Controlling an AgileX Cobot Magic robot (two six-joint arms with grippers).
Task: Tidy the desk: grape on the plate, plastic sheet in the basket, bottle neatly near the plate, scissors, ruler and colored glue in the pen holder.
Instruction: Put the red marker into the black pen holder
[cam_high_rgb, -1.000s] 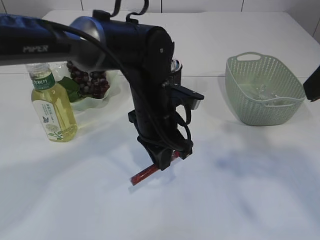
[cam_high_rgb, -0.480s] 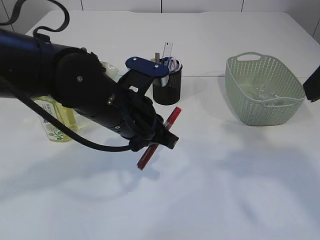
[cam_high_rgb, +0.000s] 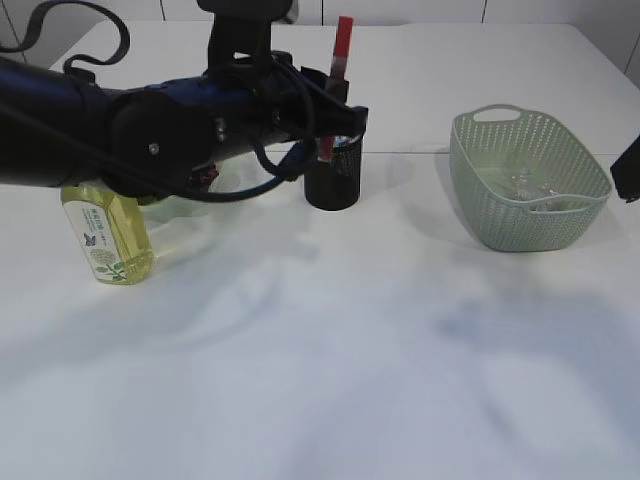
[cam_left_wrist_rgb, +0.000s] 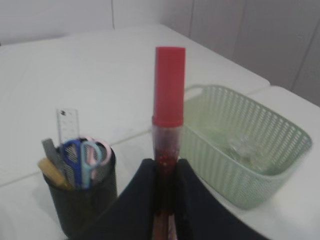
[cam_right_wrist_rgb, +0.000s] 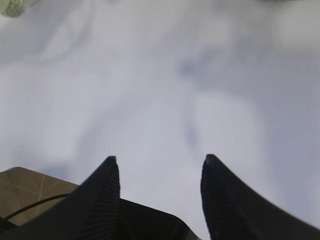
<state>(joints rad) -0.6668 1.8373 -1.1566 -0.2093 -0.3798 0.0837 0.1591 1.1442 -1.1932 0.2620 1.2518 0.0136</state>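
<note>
Spanning the frame, white table (cam_high_rgb: 400, 380) (pale wall behind), left gripper (cam_left_wrist_rgb: 164, 172) grasping colored glue (cam_left_wrist_rgb: 168, 107), right gripper (cam_right_wrist_rgb: 159, 172) released

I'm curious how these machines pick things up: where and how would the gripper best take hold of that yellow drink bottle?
Probably around the bottle's middle body, coming in level from its open front or right side. It stands upright, the left arm hangs over its cap, and the plate sits close behind.

Colored glue (cam_left_wrist_rgb: 168, 120) — smooth red plastic cap, translucent glossy barrel. Pen holder (cam_high_rgb: 333, 172) — matt black mesh. Basket (cam_high_rgb: 527, 180) of pale green perforated plastic, matt. Bottle (cam_high_rgb: 107, 228) of clear glossy plastic. Table (cam_high_rgb: 400, 380) smooth, matt white.
</note>
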